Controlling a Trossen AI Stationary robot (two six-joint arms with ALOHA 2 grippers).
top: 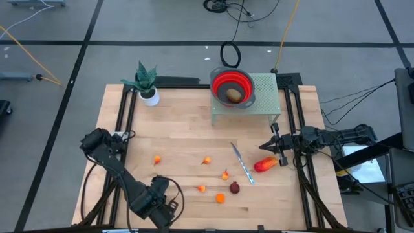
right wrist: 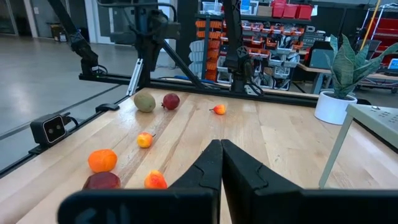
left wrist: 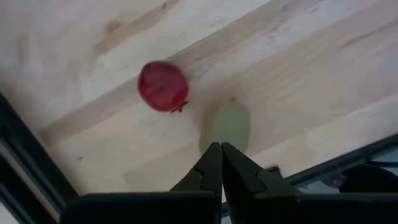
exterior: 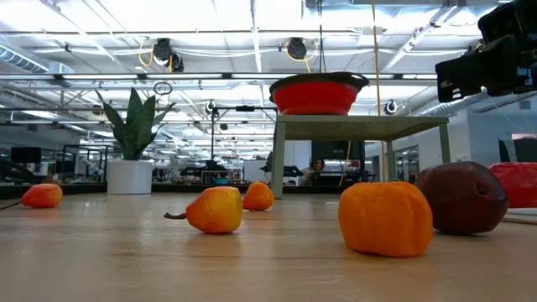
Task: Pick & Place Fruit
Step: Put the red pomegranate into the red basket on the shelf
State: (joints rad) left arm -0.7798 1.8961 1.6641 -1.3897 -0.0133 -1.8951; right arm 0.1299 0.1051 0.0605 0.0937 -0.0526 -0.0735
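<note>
Just beyond the shut, empty left claw [left wrist: 221, 163] lie an olive fruit [left wrist: 231, 124] and red ball [left wrist: 163, 86].

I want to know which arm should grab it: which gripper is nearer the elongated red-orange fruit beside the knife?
Right. The right gripper hovers shut just beside the elongated red-orange fruit; the left gripper, also shut, sits far across the table at its near-left edge.

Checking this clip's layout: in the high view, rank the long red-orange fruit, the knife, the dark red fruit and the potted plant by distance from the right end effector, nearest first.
Right end effector, shut, at the table's right side:
1. Long red-orange fruit, just beside it.
2. Knife, toward the table's middle.
3. Dark red fruit, near the front edge.
4. Potted plant, far back-left corner.
</note>
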